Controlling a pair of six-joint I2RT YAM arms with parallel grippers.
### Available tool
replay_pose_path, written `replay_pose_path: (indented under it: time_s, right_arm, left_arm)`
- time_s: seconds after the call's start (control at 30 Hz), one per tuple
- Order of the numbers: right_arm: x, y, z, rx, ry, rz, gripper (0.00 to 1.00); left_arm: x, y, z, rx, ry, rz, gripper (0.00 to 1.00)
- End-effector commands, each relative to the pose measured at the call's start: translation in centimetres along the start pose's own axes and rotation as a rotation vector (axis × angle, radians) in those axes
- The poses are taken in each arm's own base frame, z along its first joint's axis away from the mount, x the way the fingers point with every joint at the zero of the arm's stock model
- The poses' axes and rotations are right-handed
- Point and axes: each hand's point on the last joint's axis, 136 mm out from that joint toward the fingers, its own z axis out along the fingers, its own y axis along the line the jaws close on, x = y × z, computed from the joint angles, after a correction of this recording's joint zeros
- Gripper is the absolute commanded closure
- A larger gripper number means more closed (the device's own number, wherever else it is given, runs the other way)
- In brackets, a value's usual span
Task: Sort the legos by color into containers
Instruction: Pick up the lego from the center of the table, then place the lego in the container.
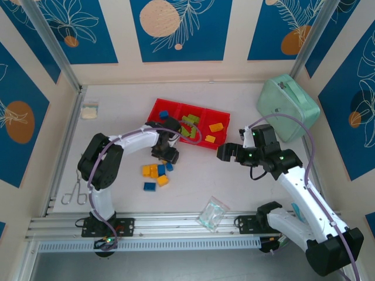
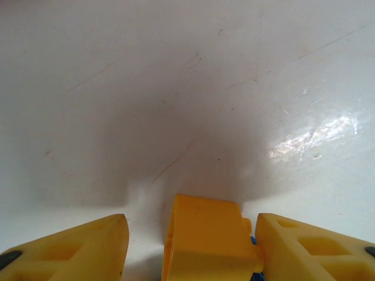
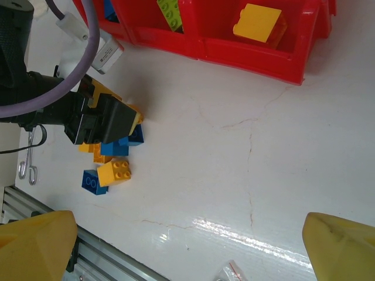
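Yellow fingers (image 2: pixel 82 249) of the left pincer (image 2: pixel 190 228) sit low over the white table (image 2: pixel 176 88) with a yellow brick (image 2: pixel 202 243) between them. The pincer is narrowed to little more than the brick's width. One finger touches the brick's side and a sliver of bare table shows between the brick and the other finger, so I judge the brick framed but not yet clamped. A blue brick (image 2: pixel 253 241) peeps out just beside the touching finger. From above, the other loose bricks (image 1: pixel 155 175), yellow and blue, lie in a cluster just on the near side of this pincer, some touching one another. The red tray (image 3: pixel 252 55) lies just beyond the pincer, with a single blue piece in the end compartment closest to it, green ones in the middle, and yellow ones in the end compartment toward the right pincer (image 3: pixel 188 249). That right pincer hangs wide open and empty above bare table, well to the side of the cluster. The yellow brick looks like hard, glossy plastic: light, stiff and in no danger of crushing, but smooth enough to slip or swivel if pinched by a corner. The best hold is probably square across two opposite flat walls, low and centred, clear of the studs on its side. The neighbouring blue brick could get nudged or dragged along, so a straight lift seems wise.
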Motion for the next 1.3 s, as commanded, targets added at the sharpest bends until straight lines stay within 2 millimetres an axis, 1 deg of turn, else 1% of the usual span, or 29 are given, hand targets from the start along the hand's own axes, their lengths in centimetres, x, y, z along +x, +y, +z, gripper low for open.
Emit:
replay_pose_path:
  time_s: [0.0, 0.23, 0.4, 0.5, 0.57, 0.67, 0.77, 0.83, 0.93, 1.03, 1.1, 1.17, 1.27]
  right_arm:
    - [-0.1, 0.3, -0.3, -0.005, 0.001, -0.013, 0.01]
    - [0.0, 0.2, -0.3, 0.002, 0.002, -0.012, 0.01]
    - [0.0, 0.1, -0.4, 0.007, 0.002, -0.014, 0.01]
    - [0.0, 0.0, -0.4, 0.010, 0.000, -0.012, 0.01]
    - [0.0, 0.1, -0.5, 0.009, -0.001, -0.016, 0.01]
    - [-0.2, 0.2, -0.6, 0.010, -0.009, -0.020, 0.01]
    - [-0.3, 0.2, -0.9, 0.015, -0.017, -0.026, 0.01]
    - [-0.5, 0.2, -1.1, 0.020, -0.026, -0.027, 0.01]
    - [-0.8, 0.4, -1.4, 0.018, -0.041, -0.029, 0.01]
    - [-0.9, 0.6, -1.7, 0.014, -0.052, -0.026, 0.01]
    - [-0.9, 0.5, -1.9, 0.017, -0.063, -0.024, 0.01]
    - [-0.9, 0.4, -2.2, 0.022, -0.074, -0.022, 0.01]
    - [-0.8, 0.2, -2.6, 0.033, -0.089, -0.023, 0.01]
  left_arm:
    - [1.4, 0.9, 0.5, -0.029, 0.044, -0.025, 0.45]
    - [1.2, 0.8, 1.4, -0.024, 0.041, -0.040, 0.54]
    - [0.7, 0.8, 0.9, -0.026, 0.004, -0.047, 0.61]
    - [0.2, 1.0, -0.2, -0.033, -0.040, -0.053, 0.67]
    - [-0.4, 1.0, -1.4, -0.032, -0.087, -0.064, 0.69]
    - [-1.4, 0.9, -3.8, -0.019, -0.168, -0.086, 0.71]
    - [-2.8, 0.6, -6.8, 0.003, -0.267, -0.116, 0.71]
    - [-4.2, 0.3, -9.1, 0.031, -0.347, -0.139, 0.71]
    - [-7.0, -0.8, -12.5, 0.108, -0.476, -0.175, 0.71]
    - [-10.0, -2.3, -14.9, 0.202, -0.583, -0.215, 0.72]
    - [-11.8, -3.3, -15.8, 0.250, -0.626, -0.230, 0.72]
    - [-13.5, -4.5, -16.1, 0.288, -0.650, -0.228, 0.72]
    - [-15.7, -6.7, -15.4, 0.316, -0.658, -0.209, 0.72]
